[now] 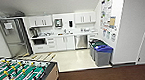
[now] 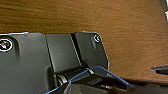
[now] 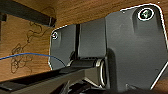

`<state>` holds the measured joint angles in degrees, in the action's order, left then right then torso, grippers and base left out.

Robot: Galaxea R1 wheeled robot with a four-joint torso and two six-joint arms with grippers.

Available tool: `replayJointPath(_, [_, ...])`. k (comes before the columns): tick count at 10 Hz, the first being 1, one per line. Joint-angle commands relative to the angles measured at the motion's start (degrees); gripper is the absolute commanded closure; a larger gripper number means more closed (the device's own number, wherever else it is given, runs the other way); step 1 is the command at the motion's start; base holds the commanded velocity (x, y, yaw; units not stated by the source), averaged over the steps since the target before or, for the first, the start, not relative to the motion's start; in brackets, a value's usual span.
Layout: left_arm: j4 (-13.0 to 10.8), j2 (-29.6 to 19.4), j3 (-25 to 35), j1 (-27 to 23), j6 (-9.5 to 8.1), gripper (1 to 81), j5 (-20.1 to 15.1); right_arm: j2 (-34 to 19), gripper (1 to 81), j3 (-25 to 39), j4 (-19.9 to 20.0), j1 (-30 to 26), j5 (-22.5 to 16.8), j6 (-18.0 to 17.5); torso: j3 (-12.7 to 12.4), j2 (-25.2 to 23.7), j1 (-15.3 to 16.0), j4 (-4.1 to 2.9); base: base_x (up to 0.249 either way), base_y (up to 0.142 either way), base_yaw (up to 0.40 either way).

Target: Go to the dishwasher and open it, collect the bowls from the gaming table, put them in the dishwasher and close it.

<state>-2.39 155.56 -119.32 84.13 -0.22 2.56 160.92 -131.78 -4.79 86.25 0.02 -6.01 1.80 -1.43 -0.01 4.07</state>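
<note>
Across the kitchenette floor (image 1: pixel 72 59) the dishwasher (image 1: pixel 81 41) stands shut, so steer straight past the bins (image 1: pixel 101 52); either hand's state cannot be told.

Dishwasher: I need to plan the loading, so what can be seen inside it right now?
Nothing inside shows: the dishwasher sits under the counter with its steel door shut, so the door covers the racks and any contents.

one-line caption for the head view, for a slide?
Kitchenette ahead: closed steel dishwasher under the counter, bins right, foosball table near left.
</note>
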Motion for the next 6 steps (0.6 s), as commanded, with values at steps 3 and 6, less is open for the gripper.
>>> replayJointPath(3, [-0.7, -0.6, 1.9, -3.2, 0.04, 1.0, -2.9, -0.6, 1.0, 0.6, -0.4, -3.1, -2.9, -0.1, 0.0, 0.0, 0.0, 0.0, 0.114, 0.0, 0.0])
replayJointPath(6, [-0.7, -0.6, 2.0, -3.1, 0.13, 1.0, -2.9, -0.6, 1.0, 0.6, -0.5, -3.1, -2.8, -0.1, 0.0, 0.0, 0.0, 0.0, 0.119, 0.0, 0.0])
